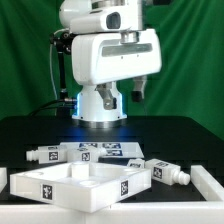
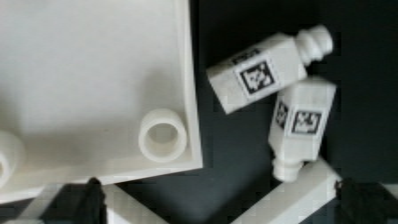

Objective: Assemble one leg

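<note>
In the exterior view the arm hangs high over the bench point(image 1: 30, 130). The panel point(image 1: 80, 186) carries nothing, and two legs lie loose just off its corner. In the wrist view the fingers point(image 2: 71, 205) stand apart and empty, and the panel's corner socket point(image 2: 164, 134) is unfilled. The nearer leg point(image 2: 299, 122) and the other leg point(image 2: 263, 72) lie close together beside the panel's edge. Grasping, carrying and seating all seem left to do. Room looks tight on the panel side of these legs and open away from it.

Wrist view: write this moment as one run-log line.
gripper open, holding nothing | legs lying loose beside panel | panel hole empty
</note>
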Action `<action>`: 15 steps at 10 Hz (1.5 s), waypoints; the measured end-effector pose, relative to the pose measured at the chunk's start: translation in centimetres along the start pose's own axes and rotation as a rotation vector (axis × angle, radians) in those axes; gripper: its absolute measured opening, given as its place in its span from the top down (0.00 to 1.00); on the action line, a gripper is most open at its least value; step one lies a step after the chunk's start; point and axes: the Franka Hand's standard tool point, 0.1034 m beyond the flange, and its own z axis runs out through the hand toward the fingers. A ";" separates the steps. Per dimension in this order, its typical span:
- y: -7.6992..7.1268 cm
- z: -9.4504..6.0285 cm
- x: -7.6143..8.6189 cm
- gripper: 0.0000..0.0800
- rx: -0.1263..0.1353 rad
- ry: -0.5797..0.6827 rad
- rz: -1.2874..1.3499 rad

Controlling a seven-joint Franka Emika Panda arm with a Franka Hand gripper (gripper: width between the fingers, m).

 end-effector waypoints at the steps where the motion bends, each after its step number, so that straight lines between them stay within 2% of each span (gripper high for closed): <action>1: -0.6 0.6 0.6 0.19 0.008 -0.005 0.073; 2: -1.4 1.1 1.5 0.19 0.010 -0.005 0.066; 3: -2.8 2.5 3.2 0.19 0.007 0.002 0.023; 4: -3.6 3.8 4.4 0.19 -0.009 0.008 -0.029; 8: -3.5 3.9 4.1 0.19 -0.004 0.004 -0.022; 9: -3.6 4.3 4.4 0.19 -0.013 0.014 -0.024; 10: -4.8 6.2 5.0 0.19 -0.036 0.048 -0.051; 12: -5.5 9.7 4.9 0.19 -0.035 0.065 -0.054; 13: -5.7 11.0 5.0 0.19 -0.039 0.079 -0.055; 15: -6.4 12.3 5.0 0.19 -0.028 0.076 -0.058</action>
